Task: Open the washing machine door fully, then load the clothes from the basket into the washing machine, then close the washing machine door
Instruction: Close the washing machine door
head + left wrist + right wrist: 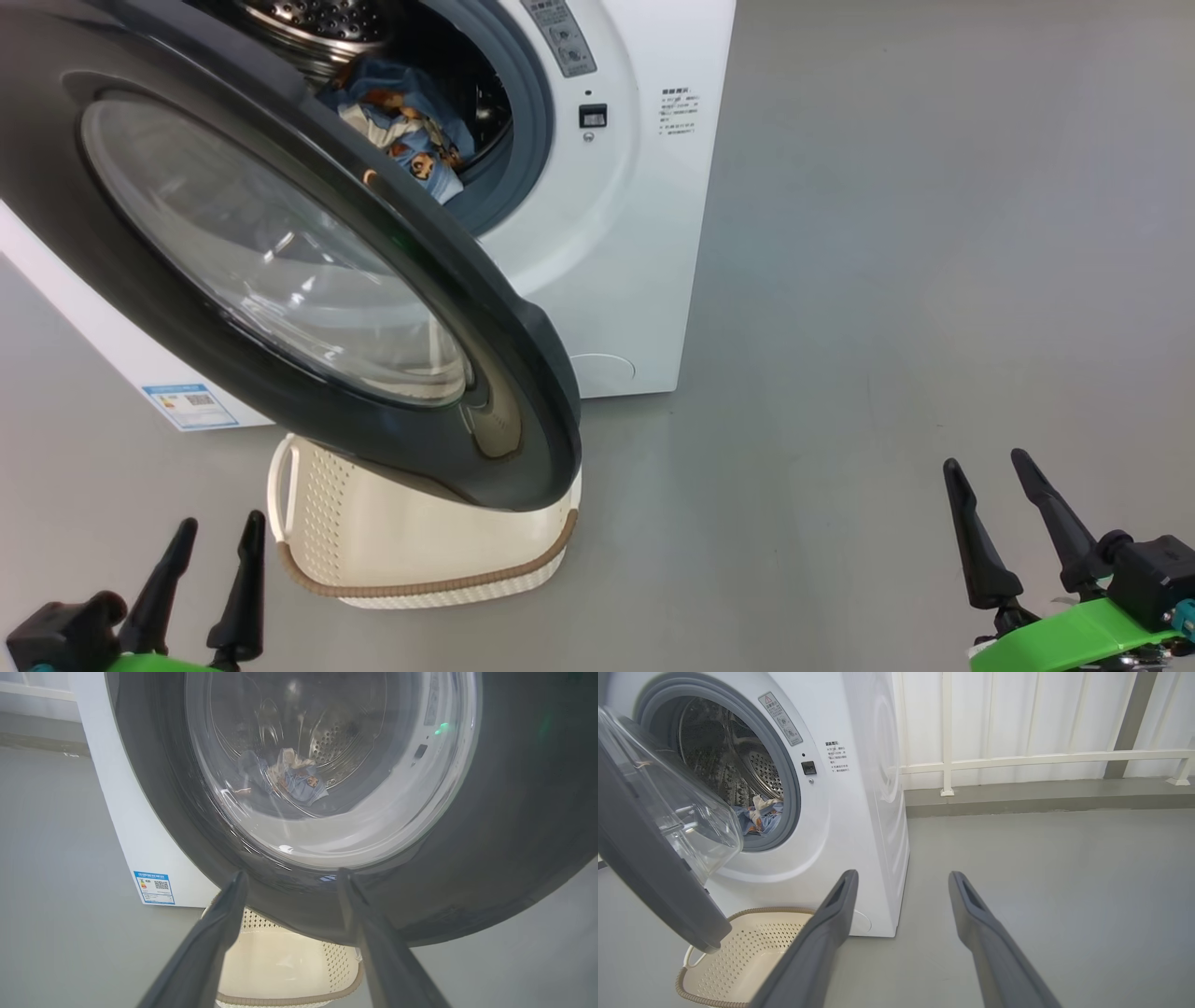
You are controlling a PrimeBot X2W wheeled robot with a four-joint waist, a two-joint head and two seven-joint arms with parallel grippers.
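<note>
the washing machine door faces the left gripper from just ahead, well left of the right gripper; both gape wide, empty.

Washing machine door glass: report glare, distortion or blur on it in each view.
Head view: the door glass carries pale streaky reflections; left wrist view: the clothes look warped through it; right wrist view: its bowl shows bright edge glints.
</note>
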